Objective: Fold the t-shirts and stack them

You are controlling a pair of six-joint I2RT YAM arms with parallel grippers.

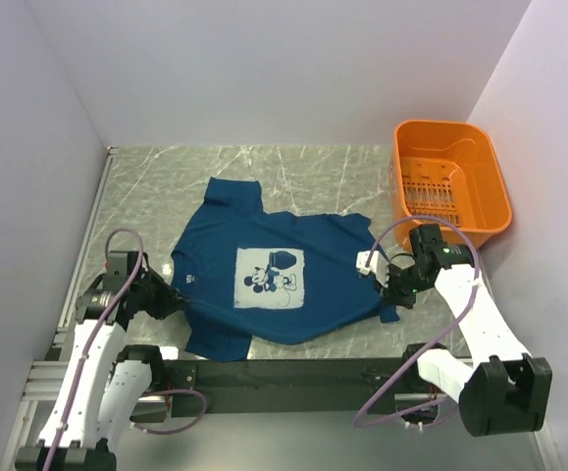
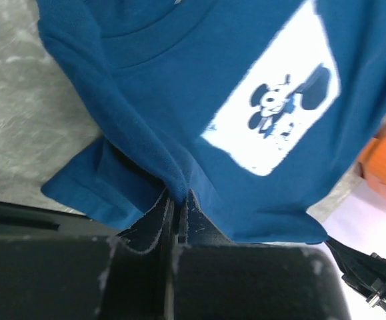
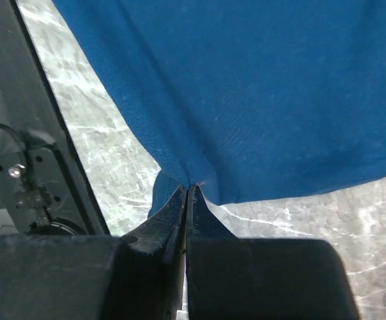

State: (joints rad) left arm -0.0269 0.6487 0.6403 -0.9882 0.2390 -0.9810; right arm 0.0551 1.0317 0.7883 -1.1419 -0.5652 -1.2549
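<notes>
**Two grippers pinching opposite ends of a blue t-shirt on a marble-look table**

Top view: a dark teal-blue t-shirt (image 1: 318, 245) is lying print-up across the middle of the table (image 1: 156, 182), collar toward the left, hem toward the right. Its pale print (image 1: 270, 278) is facing up. One sleeve is reaching toward the far wall, with a wide strip of bare table showing beyond it. The other sleeve is lying at the near edge, just beside the black frame rail (image 1: 284, 373). The left gripper (image 1: 178, 297) is pressing together on fabric at the shirt's collar end. The right gripper (image 1: 389, 287) is pinching the hem edge at the right end. An orange basket (image 1: 490, 191) is sitting in the far right corner, apart from the shirt, with bare table between them. White walls are closing in the left, far and right sides.

Left wrist view: the left gripper (image 2: 177, 200) is nipping a raised ridge of the t-shirt (image 2: 146, 73) below the collar seam, jaws pressed together on it. The print (image 2: 276, 107) is showing to the right. Bare table (image 2: 19, 120) is lying open to the left.

Right wrist view: the right gripper (image 3: 187, 190) is clamping the t-shirt (image 3: 266, 87) at its edge, the cloth drawing into a taut point. Bare table (image 3: 113, 153) is showing on both sides below the cloth.
</notes>
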